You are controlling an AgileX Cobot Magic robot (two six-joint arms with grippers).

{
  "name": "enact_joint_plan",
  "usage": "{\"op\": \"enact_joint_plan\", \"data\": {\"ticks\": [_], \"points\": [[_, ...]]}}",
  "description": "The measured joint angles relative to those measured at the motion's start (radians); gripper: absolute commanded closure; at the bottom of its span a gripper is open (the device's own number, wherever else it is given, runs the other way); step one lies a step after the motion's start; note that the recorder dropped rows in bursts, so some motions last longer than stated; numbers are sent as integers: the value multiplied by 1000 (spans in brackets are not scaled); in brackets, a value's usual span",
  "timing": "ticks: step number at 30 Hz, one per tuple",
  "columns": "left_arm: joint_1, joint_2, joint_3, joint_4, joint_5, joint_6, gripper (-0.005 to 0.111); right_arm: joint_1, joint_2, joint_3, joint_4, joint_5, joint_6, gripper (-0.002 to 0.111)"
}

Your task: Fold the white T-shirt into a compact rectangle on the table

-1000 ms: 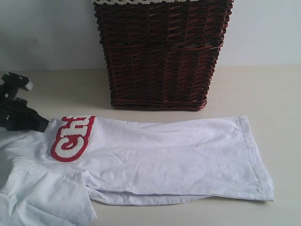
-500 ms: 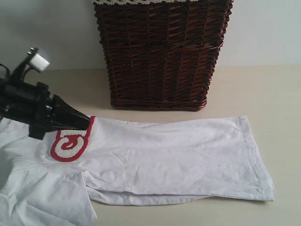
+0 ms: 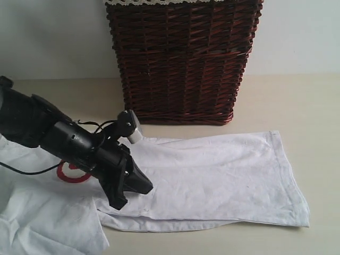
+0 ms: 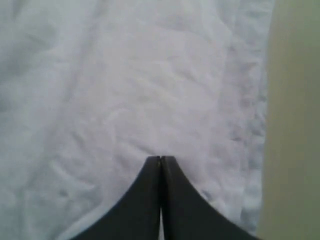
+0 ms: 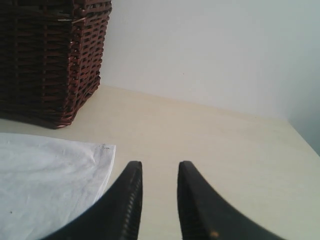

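White cotton T-shirt w/ red letters (image 3: 212,170) lies on pale cream table (image 3: 308,106), in front of dark brown wicker basket (image 3: 180,64). Black L gripper (image 3: 147,187) is over shirt, jaws pressed together. Black R gripper (image 5: 160,167) is by shirt's edge, jaws apart, empty.

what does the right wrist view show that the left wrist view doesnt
Only the right wrist view: the dark wicker basket, the wall, and the right tool, open and empty. Only the left wrist view: the left tool, shut, its tips over wrinkled cloth. Both: the white T-shirt and the cream table.
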Motion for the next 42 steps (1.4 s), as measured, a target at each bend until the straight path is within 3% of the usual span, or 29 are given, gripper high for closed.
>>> {"op": "enact_joint_plan", "data": {"ticks": [8,16,21,29,35,42], "points": [[-54,70,-104,68,-2,-22,107,0,0,0,0,0,0,83],[-128,124,-229,266,69,-292,107,-2,0,0,0,0,0,83],[-208,128,-284,355,104,-413,107,-2,0,0,0,0,0,83],[-327,144,-337,365,66,-483,107,-2,0,0,0,0,0,83],[-296,111,-400,440,55,-575,107,-2,0,0,0,0,0,83],[-226,118,-384,705,91,-442,107,-2,0,0,0,0,0,83]]}}
